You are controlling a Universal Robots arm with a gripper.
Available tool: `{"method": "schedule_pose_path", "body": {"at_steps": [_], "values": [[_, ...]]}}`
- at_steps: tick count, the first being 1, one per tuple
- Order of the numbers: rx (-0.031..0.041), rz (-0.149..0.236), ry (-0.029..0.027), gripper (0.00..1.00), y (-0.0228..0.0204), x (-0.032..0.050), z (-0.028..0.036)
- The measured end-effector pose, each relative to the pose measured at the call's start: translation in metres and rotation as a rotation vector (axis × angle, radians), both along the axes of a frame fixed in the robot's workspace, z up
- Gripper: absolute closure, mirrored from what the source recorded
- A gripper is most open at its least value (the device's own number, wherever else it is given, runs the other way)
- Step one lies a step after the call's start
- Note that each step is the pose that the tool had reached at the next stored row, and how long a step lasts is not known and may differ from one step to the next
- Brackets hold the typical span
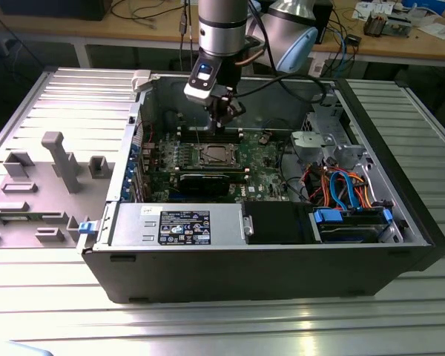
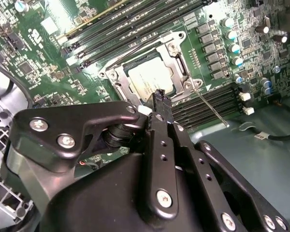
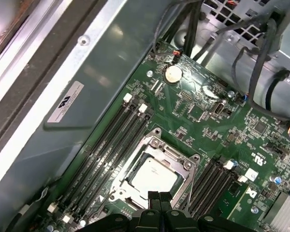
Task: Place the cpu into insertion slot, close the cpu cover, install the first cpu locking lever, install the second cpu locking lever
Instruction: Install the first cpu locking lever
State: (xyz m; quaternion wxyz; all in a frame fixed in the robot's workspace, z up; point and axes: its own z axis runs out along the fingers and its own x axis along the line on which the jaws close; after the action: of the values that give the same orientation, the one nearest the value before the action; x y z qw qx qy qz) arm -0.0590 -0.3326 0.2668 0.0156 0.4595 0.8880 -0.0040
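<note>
Nearest: ribbed metal table (image 1: 208,326) w/ open PC case (image 1: 245,278) lying on it, side panel off. Along the case's near wall, exterior view's left to right: PSU (image 1: 133,222) w/ label, black box (image 1: 276,221), blue drive caddy (image 1: 330,217) w/ orange + blue cables just behind it. Outside the case, on the table at exterior view's left: grey fixtures (image 1: 59,159).

Mid: green board (image 1: 263,159) flat on the case floor. Cpu (image 1: 216,155) seated in its socket approx mid-board, silver top up. Cpu cover (image 2: 146,54) is down flat around it, chip showing thru the window. Memory slots (image 2: 135,21) flank the socket on two sides. One locking lever (image 2: 210,107), a thin wire rod, sticks out from a socket corner and angles across the other slot bank, not lying along the frame. Can't pick out the 2nd lever for sure.

Just past the socket: gripper (image 1: 222,117) hangs above the board over the far slot bank, clear of the board. Fingers (image 3: 152,200) pressed together, nothing btwn them. In the first wrist view the tips line up w/ the socket's edge.

Far: grey arm (image 1: 222,22) rising out of frame, case's far wall behind it. Coin cell (image 3: 173,74) on the board near that wall. Beyond: wooden workbench (image 1: 400,41) w/ cables + clutter.
</note>
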Motion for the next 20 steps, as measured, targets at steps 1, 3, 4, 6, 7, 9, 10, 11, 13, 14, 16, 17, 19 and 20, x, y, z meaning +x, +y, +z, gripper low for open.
{"method": "schedule_pose_path", "body": {"at_steps": [1,3,4,6,7,9,10,11,13,14,16,17,19,20], "values": [[0.0,0.012,0.0,0.89,0.0,0.0,0.0],[0.0,0.041,0.0,0.89,0.0,0.0,0.0],[0.0,0.049,0.0,0.89,0.0,0.0,0.0],[0.0,0.062,0.0,0.89,0.0,0.0,0.0],[0.0,0.068,0.0,0.89,0.0,0.0,0.0],[0.0001,0.084,-0.0001,0.89,-0.0001,-0.0001,0.0],[0.0,0.094,0.0,0.89,-0.0002,-0.0001,0.0],[0.0,0.1,0.0,0.89,-0.0002,-0.0001,0.0],[0.0,0.127,0.0,0.89,-0.0002,-0.0001,0.0],[0.0,0.135,0.0,0.89,-0.0002,-0.0001,0.0],[0.0,0.149,0.0,0.89,-0.0002,-0.0001,0.0],[0.0,0.157,0.0,0.89,-0.0002,-0.0001,0.0],[0.0,0.171,-0.0003,0.89,-0.0004,-0.0001,0.0],[0.0,0.179,-0.0003,0.89,-0.0004,-0.0001,0.0]]}}
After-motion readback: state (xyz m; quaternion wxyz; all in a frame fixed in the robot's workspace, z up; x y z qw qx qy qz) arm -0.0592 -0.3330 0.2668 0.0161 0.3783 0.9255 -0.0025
